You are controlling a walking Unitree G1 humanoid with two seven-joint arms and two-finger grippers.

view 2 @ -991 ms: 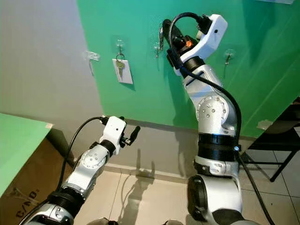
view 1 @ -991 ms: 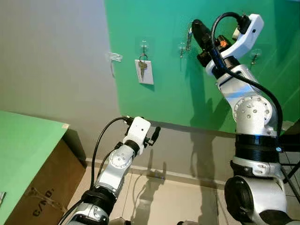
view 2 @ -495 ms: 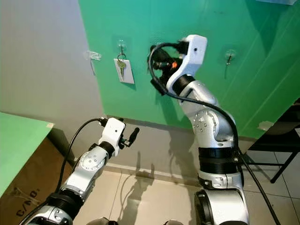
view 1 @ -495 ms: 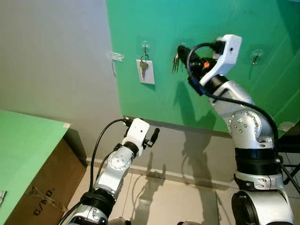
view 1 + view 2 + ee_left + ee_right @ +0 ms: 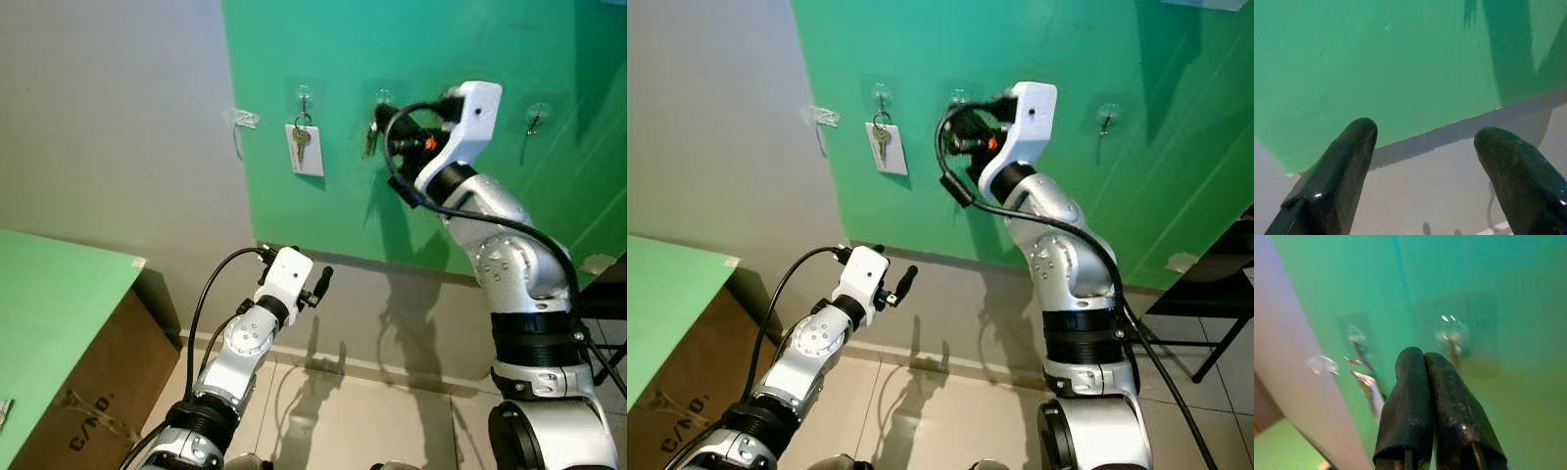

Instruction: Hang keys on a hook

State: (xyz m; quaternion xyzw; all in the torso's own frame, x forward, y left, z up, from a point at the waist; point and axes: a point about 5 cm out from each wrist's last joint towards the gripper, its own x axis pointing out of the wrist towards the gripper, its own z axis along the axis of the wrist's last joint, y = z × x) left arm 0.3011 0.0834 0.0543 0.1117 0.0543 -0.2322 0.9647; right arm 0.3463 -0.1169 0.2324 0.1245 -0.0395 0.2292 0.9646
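Note:
My right gripper is raised against the green wall, just below the middle clear hook. Its fingers are pressed together in the right wrist view, with that hook a little ahead of the tips. A small bunch of keys dangles from the fingertips, close to the wall. My left gripper is held low in front of the wall, fingers spread and empty.
A neighbouring hook to the left carries a key with a white tag. Another hook is on the right, and a piece of clear tape is at the green wall's left edge. A green tabletop over a cardboard box stands at the left.
The right arm came down a little with the keys, close to the middle hook. The left arm has barely moved.

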